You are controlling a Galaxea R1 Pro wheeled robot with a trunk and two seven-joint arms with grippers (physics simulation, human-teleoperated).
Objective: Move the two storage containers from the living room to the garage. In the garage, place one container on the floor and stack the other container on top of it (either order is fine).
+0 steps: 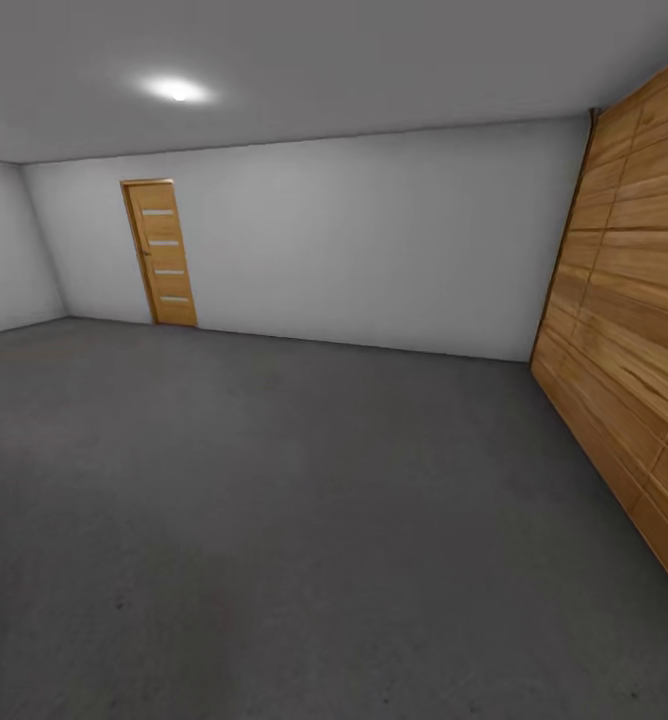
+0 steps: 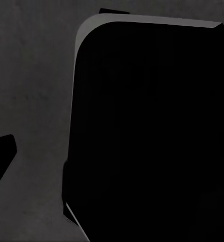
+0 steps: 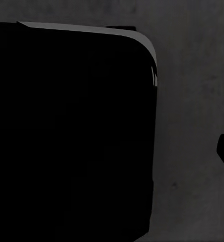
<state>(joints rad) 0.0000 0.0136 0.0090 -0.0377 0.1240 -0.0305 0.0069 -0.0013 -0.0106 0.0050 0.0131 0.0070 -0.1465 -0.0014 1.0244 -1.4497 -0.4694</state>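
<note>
Garage it is, going by the bare pale grey walls and the dark grey floor spreading out ahead in the head view. A narrow wooden door with little glass slots sits in the far wall at about 11 o'clock, and the big slatted wooden panel door runs down the side at around 3 o'clock. One ceiling light glows up at 11 o'clock too.

No orange-red bins anywhere that I can make out, so my guess is the robot is just in transit here, either scouting the drop spot or heading back toward the living room for a container. That would explain the head looking out over open floor rather than down at anything.

Both wrist cameras look down at the rough grey floor, with a big black rounded-corner slab blocking most of the left one and a matching dark slab in the right one. Probably part of the robot's own body, arms tucked in for driving, but honestly too dark to say. Can't tell whether either gripper is spread or pressed together, and nothing looks carried.

Where the containers are, no idea from here.
</note>
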